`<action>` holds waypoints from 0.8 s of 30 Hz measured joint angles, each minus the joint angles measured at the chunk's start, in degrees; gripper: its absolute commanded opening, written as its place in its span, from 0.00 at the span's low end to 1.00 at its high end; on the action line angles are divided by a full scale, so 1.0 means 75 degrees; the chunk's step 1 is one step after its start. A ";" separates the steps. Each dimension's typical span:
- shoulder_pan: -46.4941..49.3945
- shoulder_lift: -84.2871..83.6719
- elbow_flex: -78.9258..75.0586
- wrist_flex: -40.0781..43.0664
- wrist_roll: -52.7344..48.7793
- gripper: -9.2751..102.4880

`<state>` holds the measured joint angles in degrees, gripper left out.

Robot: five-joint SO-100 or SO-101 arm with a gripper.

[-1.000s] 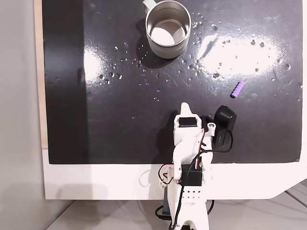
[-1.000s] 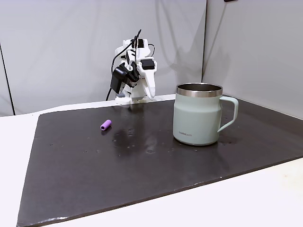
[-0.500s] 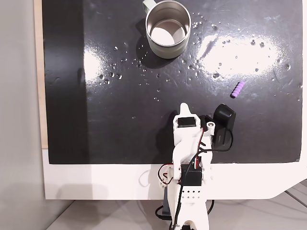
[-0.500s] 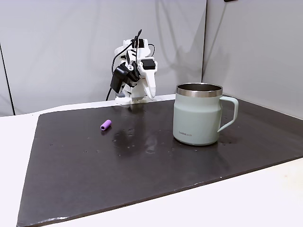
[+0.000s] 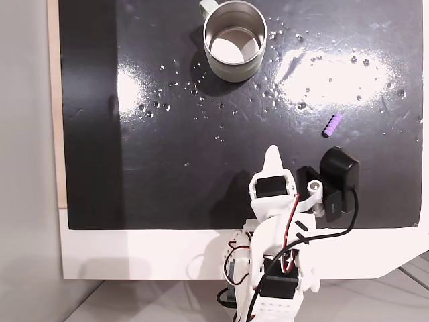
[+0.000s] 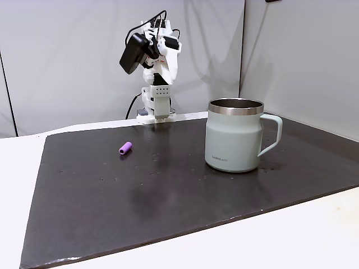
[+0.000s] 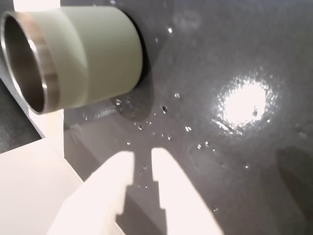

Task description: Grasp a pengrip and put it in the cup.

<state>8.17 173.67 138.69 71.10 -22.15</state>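
Note:
The purple ribbed pengrip lies on the black mat at the right in a fixed view, and at the left in the other fixed view. The steel cup stands upright at the far end, handle to the upper left; it also appears as cup and cup. My gripper is raised over the mat's near edge, well short of the pengrip and to its left. In the wrist view my gripper has its fingers a narrow gap apart with nothing between them.
Small water droplets are scattered over the black mat, with bright glare patches. The white arm stands at the mat's far edge against grey walls. A white table border runs along the near edge.
The arm has lifted from a low folded pose near the mat to a high one. The gripper and camera have swung toward the pengrip's side. Cup and pengrip have not moved.

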 measured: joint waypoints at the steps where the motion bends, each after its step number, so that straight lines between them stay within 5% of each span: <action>1: 0.0129 -0.0270 -0.0293 0.0082 -0.0187 0.09; 24: 0.2496 -0.8332 -0.6082 0.1453 -0.5531 0.12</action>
<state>26.89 111.18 93.08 82.00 -63.63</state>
